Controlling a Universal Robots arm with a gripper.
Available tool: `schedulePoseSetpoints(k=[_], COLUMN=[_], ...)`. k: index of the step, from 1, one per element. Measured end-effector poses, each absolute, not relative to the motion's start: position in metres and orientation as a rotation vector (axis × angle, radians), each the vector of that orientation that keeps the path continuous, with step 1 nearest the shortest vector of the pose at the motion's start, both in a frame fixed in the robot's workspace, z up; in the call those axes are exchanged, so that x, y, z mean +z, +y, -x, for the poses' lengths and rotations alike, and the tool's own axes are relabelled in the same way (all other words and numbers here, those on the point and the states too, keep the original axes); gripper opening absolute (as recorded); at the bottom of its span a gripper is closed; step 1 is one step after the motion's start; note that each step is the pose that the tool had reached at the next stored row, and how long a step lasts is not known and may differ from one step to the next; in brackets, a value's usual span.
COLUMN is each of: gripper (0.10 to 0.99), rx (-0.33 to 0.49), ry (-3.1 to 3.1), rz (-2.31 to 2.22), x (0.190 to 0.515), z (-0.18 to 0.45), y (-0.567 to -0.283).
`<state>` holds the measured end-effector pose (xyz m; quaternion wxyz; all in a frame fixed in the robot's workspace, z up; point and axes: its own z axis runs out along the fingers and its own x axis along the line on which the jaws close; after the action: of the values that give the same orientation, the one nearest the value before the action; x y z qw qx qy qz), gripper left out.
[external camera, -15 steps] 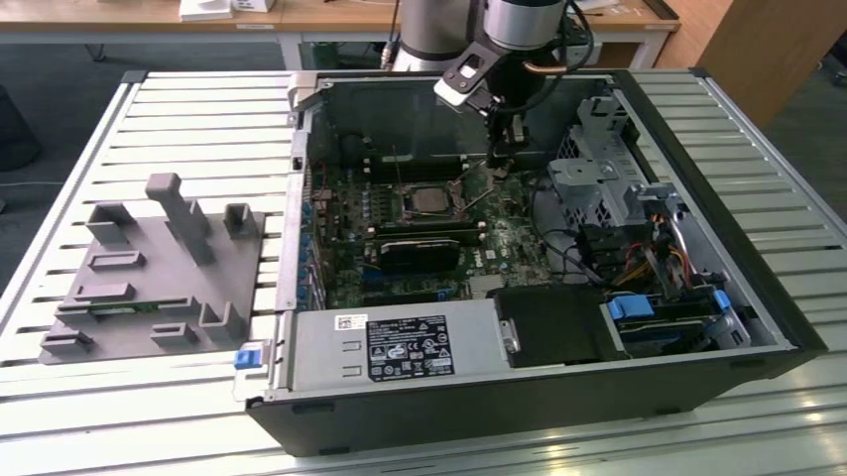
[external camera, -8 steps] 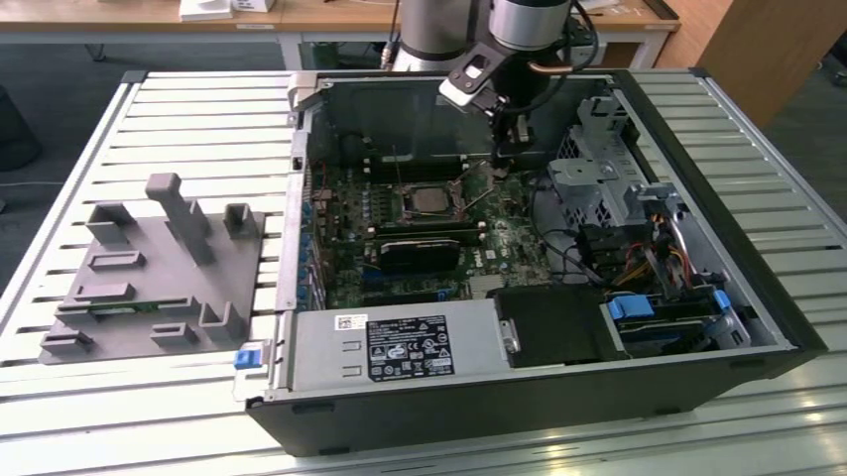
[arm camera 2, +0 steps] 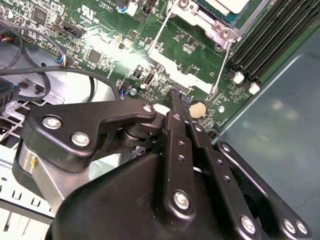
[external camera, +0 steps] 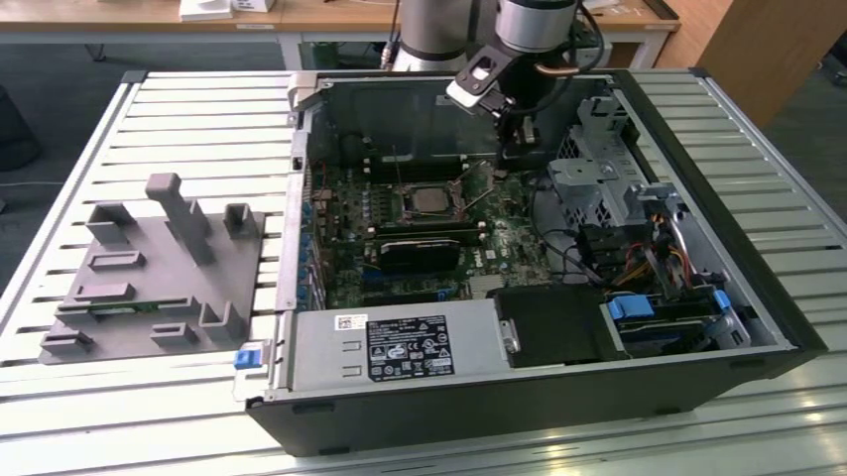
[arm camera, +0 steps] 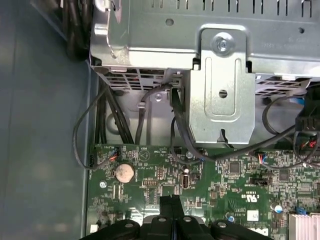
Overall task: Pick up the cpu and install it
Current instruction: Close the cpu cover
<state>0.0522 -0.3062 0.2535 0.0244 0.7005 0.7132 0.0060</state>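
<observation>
Black two-fingered tool (arm camera: 172, 201) hangs low over the green motherboard (arm camera: 225, 172) inside the open black computer case (external camera: 530, 407). Its tips are pinched together with nothing between them, so it carries no load. Just beside the tips lies a round silver coin battery (arm camera: 123, 173). The small square silver-topped cpu (external camera: 426, 201) lies apart from the tool, flat within the metal-framed socket (arm camera 2: 197, 22), apparently already seated there.

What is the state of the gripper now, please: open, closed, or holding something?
Gripper: closed, fingers together with nothing seen between them, over the motherboard.
</observation>
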Motion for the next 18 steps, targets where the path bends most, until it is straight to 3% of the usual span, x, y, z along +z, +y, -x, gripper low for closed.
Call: schedulePoseSetpoints(k=[18], gripper=[0.106], rx=[0.012], ry=[2.207], rz=[-2.167], x=[0.243], z=[-0.032], y=[-0.304])
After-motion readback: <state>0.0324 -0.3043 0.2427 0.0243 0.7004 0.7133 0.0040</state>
